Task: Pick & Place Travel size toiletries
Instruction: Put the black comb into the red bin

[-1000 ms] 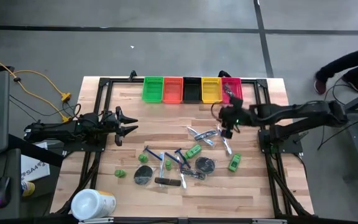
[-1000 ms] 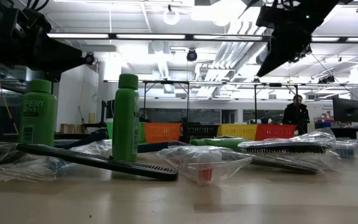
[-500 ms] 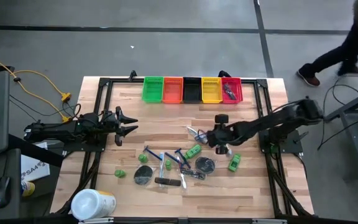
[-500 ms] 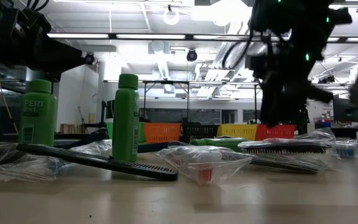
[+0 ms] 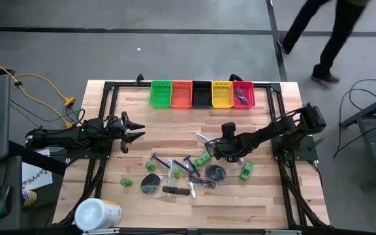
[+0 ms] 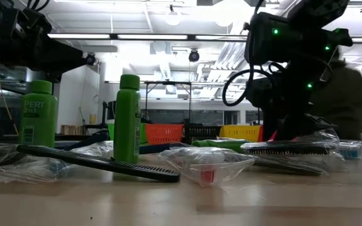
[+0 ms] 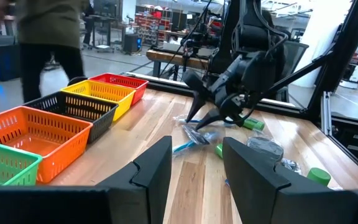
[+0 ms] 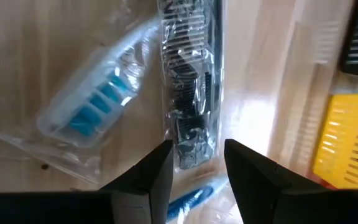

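The travel size toiletries lie scattered mid-table: green bottles, dark discs, blue razors, and bagged pieces. My right gripper slants down over the bagged pieces, open. In its wrist view the fingers stand on either side of the near end of a bagged black comb. A bagged toothbrush with blue bristles lies beside the comb. I cannot tell whether the fingers touch the bag. My left gripper waits open and level at the table's left.
A row of bins lines the far edge: green, orange, black, yellow, red. A large white tub stands at the near left corner. A person walks beyond the far right corner.
My right gripper has come down from near the red bin toward the table's left and near edge, rolling as it went, and now hangs just over the bagged pieces. The person behind the table has walked leftward.
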Tool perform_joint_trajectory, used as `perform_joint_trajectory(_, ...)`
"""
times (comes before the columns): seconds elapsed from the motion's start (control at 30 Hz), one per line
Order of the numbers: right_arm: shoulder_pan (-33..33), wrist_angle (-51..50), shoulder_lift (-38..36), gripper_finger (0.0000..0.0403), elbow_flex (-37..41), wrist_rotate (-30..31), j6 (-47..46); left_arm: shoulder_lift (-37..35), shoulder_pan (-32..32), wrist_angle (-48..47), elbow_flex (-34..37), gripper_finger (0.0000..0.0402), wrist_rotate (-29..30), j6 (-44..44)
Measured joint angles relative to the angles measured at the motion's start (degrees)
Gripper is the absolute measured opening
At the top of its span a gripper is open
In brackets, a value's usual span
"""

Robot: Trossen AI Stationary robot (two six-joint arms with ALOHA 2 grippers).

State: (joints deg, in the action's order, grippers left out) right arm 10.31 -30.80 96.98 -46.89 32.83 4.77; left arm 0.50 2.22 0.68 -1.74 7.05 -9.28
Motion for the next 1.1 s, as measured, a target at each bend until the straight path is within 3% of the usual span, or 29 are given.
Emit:
perform_joint_trajectory(0.13, 1.17, -1.06, -1.06, 0.0139, 0.0, 3.48, 0.05, 0.0, 0.0, -0.01, -0.01, 0.0143, 0.0, 0.0)
perform_joint_trajectory(0.43, 4.03, -1.07, -1.62, 0.0139, -0.02, 1.33, -1.96, 0.01, 0.0, 0.0, 0.0, 0.0143, 0.02, 0.0)
perform_joint_trajectory(0.6, 4.6, -0.54, -1.1, 0.0139, 0.0, 5.44, -1.4, 0.01, 0.01, -0.01, -0.01, 0.0143, 0.02, 0.0)
perform_joint_trajectory(0.8, 4.16, 2.44, -1.08, 0.0139, 0.0, 4.66, 2.92, 0.01, 0.01, 0.0, -0.01, 0.0143, 0.02, 0.0)
perform_joint_trajectory(1.1, 4.17, 3.41, -1.08, 0.0199, 0.0, 3.21, 4.49, 0.0, 0.01, -0.01, 0.0, 0.0143, 0.0, 0.0)
